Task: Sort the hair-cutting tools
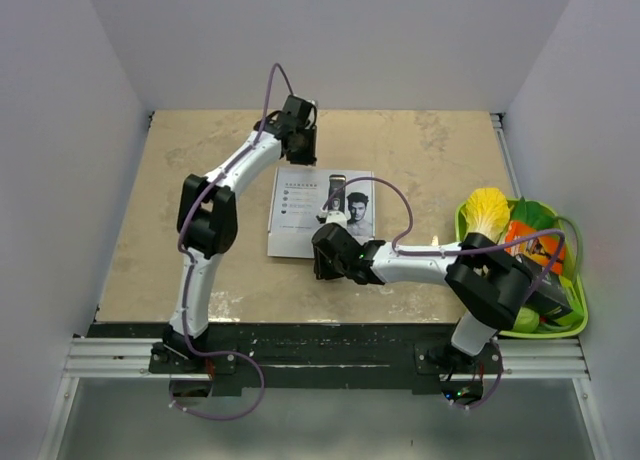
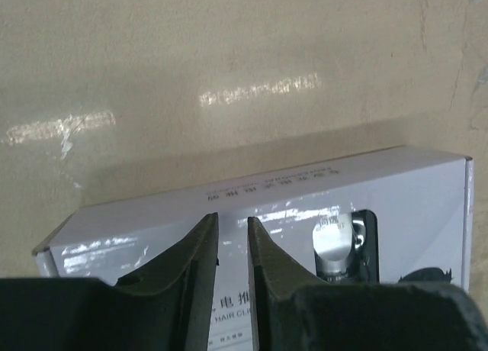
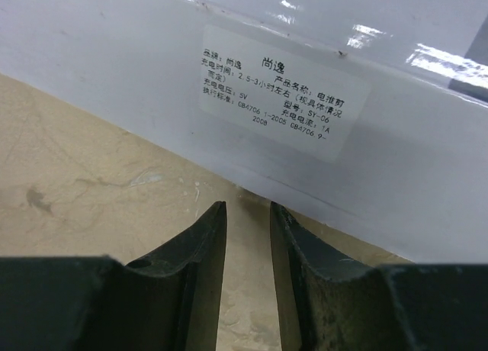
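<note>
white box (image 1: 300, 215) lies flat mid-frame on the table (image 1: 180, 180). the hair-cutting tools themselves are hidden from me. only a printed clipper (image 1: 337, 192) shows, long axis up-down, silver head toward the top. left gripper (image 2: 232, 220) over the box and right gripper (image 3: 248, 206) at its lower wall are both slightly parted, holding nothing.

Box (image 2: 396, 191) glossy cardboard; table (image 2: 229, 61) matt, mottled; left hand (image 2: 232, 223) matt black plastic.

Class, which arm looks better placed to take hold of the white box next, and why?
Probably left: the left gripper hangs over the white box's far edge, fingers slightly parted. The right gripper points at the near side wall, low by the table, just short of it.
</note>
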You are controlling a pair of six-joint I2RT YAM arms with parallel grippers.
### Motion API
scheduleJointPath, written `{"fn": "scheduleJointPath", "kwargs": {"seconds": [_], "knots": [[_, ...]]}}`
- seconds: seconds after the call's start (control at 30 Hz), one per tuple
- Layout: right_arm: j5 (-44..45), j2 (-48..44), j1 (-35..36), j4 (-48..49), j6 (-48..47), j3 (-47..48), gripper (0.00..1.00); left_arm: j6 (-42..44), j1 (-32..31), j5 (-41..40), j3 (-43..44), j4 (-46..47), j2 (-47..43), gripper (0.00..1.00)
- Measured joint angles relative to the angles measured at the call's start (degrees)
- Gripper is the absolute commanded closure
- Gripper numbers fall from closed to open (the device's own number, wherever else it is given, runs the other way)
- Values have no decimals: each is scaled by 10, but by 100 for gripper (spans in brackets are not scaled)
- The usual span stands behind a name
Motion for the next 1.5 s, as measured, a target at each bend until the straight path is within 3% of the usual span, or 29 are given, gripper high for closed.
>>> {"fn": "scheduleJointPath", "kwargs": {"seconds": [0.2, 0.43, 0.83, 1.23, 1.5], "knots": [[5, 21, 1, 21, 3, 0, 66, 6, 3, 8, 99, -1, 96, 72], [17, 42, 1, 39, 2, 13, 65, 10, 3, 25, 106, 23, 141, 72], [-2, 116, -24, 103, 1, 75, 64, 19, 6, 30, 31, 113, 122, 75], [-84, 122, -71, 140, -11, 63, 64, 18, 5, 26, -75, 196, 55, 83], [-97, 118, -109, 143, -20, 61, 63, 13, 5, 8, -109, 232, 25, 83]]}}
